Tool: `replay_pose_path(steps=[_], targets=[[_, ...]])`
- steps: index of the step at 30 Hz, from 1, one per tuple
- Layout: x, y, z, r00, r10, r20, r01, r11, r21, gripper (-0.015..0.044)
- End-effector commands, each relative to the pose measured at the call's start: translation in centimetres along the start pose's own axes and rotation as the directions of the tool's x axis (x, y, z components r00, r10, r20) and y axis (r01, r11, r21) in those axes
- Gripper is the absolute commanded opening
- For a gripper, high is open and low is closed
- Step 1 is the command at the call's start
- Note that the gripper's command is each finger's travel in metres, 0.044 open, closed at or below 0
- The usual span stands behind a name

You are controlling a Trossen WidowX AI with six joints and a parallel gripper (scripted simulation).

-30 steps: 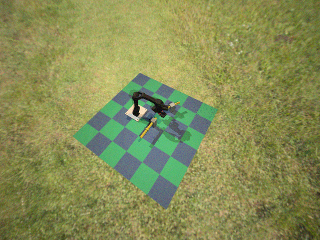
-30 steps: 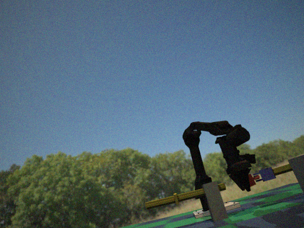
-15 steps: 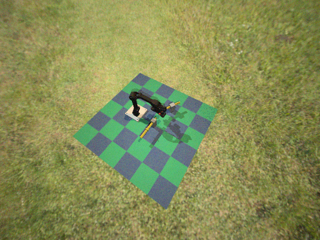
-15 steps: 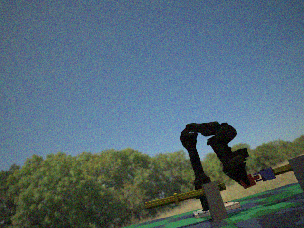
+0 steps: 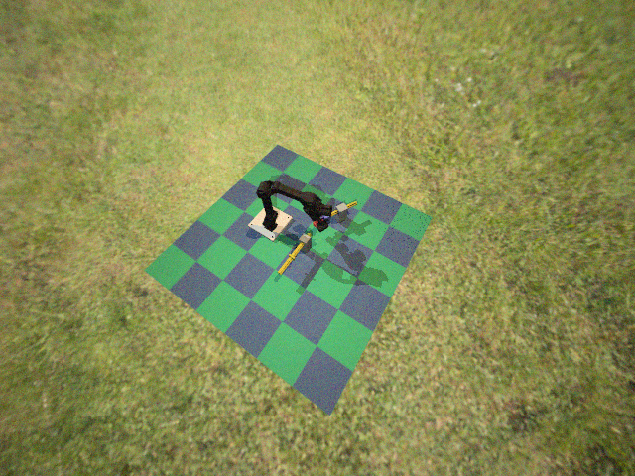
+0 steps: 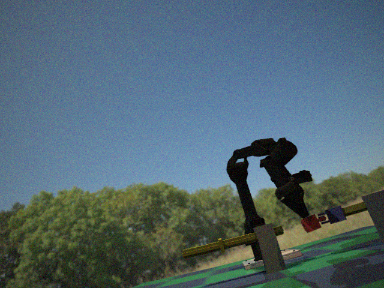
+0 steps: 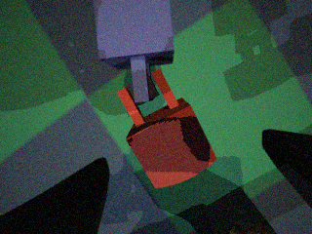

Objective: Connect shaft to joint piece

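Note:
The red square joint piece (image 5: 315, 223) (image 6: 310, 223) (image 7: 168, 146) hangs by its two arms from the blue hub (image 6: 335, 215) (image 7: 134, 29) on the end of the fixed yellow shaft (image 5: 351, 204) (image 6: 354, 209). It is turned at an angle to the hub in the wrist view. Its opening faces toward the hub; whether it lines up exactly I cannot tell. My gripper (image 7: 185, 152) is open and above the piece, its black fingers apart on either side, with visible gaps. The second yellow shaft (image 5: 290, 258) (image 6: 235, 241) lies in its block, its near end apart from the piece.
The fixed shaft's grey block (image 5: 341, 207) (image 6: 375, 207) stands beyond the hub. The second shaft's grey block (image 5: 305, 238) (image 6: 269, 248) stands on the joint's other side. A collar (image 6: 221, 245) sits on the second shaft. The arm's pale base plate (image 5: 283, 219) is beside them on the checkered mat (image 5: 256, 327).

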State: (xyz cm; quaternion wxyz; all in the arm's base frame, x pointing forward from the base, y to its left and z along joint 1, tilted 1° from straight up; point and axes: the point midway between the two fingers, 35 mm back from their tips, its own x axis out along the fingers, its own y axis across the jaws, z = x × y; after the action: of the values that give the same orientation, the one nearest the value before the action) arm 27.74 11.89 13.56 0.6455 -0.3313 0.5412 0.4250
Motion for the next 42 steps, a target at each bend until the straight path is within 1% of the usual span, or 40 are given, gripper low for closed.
replay_pose_path(steps=[1,6,12,18,24,26,32,34,39,42], targets=[[-1.4,0.0,0.5,1.0,-0.017,-0.02,0.02,0.99,0.137,0.044],[-3.2,0.1,1.0,0.999,-0.036,-0.039,0.046,0.953,0.3,0.044],[-5.4,0.4,1.5,0.996,-0.059,-0.061,0.082,0.872,0.483,0.044],[-7.5,0.7,1.8,0.993,-0.084,-0.082,0.117,0.754,0.646,0.044],[-9.6,1.2,1.9,0.989,-0.108,-0.103,0.148,0.606,0.782,0.044],[-10.1,1.4,1.9,0.988,-0.114,-0.108,0.153,0.57,0.807,0.044],[-10.1,1.3,1.8,0.987,-0.113,-0.11,0.155,0.562,0.813,0.044],[-9.7,0.7,0.5,0.986,-0.104,-0.129,0.165,0.532,0.83,0.044],[-8.3,-1.0,-4.4,0.979,-0.058,-0.193,0.2,0.414,0.888,0.044],[-8.1,-1.2,-5.1,0.978,-0.05,-0.2,0.203,0.398,0.895,0.044]])
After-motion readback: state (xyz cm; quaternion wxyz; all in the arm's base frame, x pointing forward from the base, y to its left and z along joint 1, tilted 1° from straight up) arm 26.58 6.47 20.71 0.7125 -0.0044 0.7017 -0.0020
